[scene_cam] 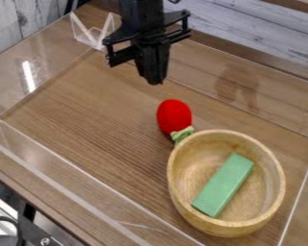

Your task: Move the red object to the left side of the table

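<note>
Near the middle of the brown wood-grain table (pixel 80 125), edged by clear acrylic walls, the small rounded red object (pixel 175 114) with its pale green leafy end lies on the bare wood, its leafy end touching or all but touching the rim of the round light wooden bowl (pixel 183 183). Above and behind it hangs the black gripper (pixel 149 77), pointing straight down with its jaws closed on nothing, clear of the fruit. By the look of it the task stands at the approach: nothing is grasped and the fruit has not been shifted leftward. The next move calls for opening the jaws, centring over the fruit and descending without knocking the bowl. Inside the bowl lies one flat green rectangular block (pixel 223 184), set diagonally; nothing else is in it.
</note>
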